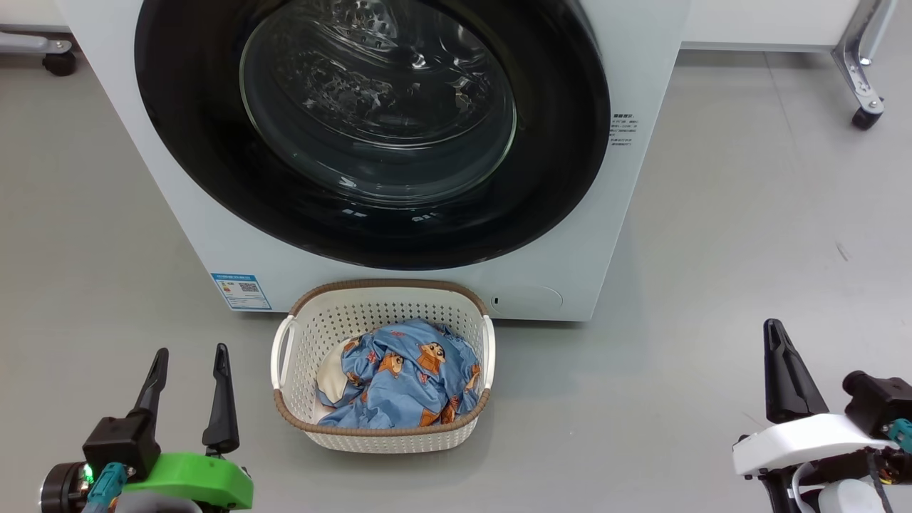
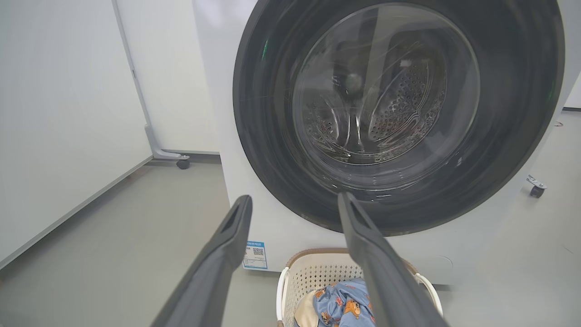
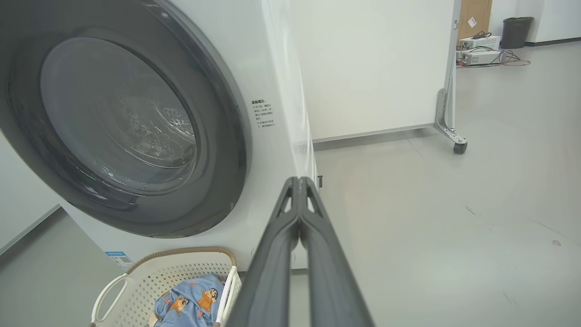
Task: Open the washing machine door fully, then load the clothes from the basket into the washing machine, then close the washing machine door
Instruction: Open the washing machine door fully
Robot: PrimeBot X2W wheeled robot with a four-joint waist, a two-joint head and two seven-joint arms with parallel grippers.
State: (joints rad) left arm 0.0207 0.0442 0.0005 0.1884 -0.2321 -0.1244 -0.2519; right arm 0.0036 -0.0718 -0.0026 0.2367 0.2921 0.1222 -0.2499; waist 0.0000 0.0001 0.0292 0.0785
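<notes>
left hand (image 1: 192, 349): fingers spread wide, nothing held or touched, low and left of the basket (image 1: 388, 286). In the left wrist view it points at the washing machine door (image 1: 370, 239).
right hand (image 1: 773, 328): fingers pressed flat together, nothing between them, in free air well right of the basket.
door sits shut in the front of the washing machine (image 1: 206, 228), with the steel drum visible through the glass.
basket is on the floor (image 1: 641, 399) just in front of the machine, below the door. the clothes (image 1: 406, 377) are piled inside, with a cream piece at the left.
blue label sticker (image 1: 241, 291), lower left of the front: QR code, text too small to read.
print block (image 1: 622, 132) right of the door: probably Chinese characters, not legible.
</notes>
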